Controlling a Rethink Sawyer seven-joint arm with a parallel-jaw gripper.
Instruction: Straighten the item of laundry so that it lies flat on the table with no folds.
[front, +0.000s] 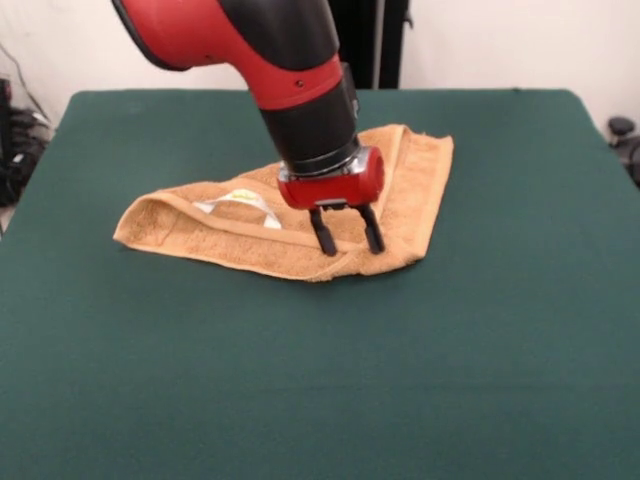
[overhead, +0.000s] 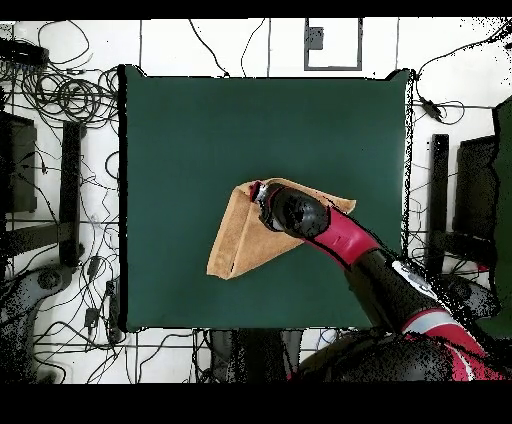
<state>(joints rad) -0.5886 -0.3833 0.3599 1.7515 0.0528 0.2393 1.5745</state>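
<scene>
Front view shows the towel lying a little beyond the middle of the green table, folded over on itself into a rough triangle: one long edge runs along its near side, a rolled fold closes the left tip, and the right corner points away toward the far side. A small white label lies on the upper layer, left of the arm. The cloth is clearly still doubled, so the flattening is not yet done.

The gripper hangs at a slight tilt over the near right part of the towel, its two black fingers parted with nothing between them, the tips at or just above the cloth near the folded near edge. That placement looks chosen to pinch the top layer there and peel it back; I cannot tell whether the tips already touch.

From overhead the towel sits right of centre, with the arm crossing its right part. Bare felt surrounds it on every side, so nothing blocks unfolding. Cables lie on the floor beyond the table's edges.
</scene>
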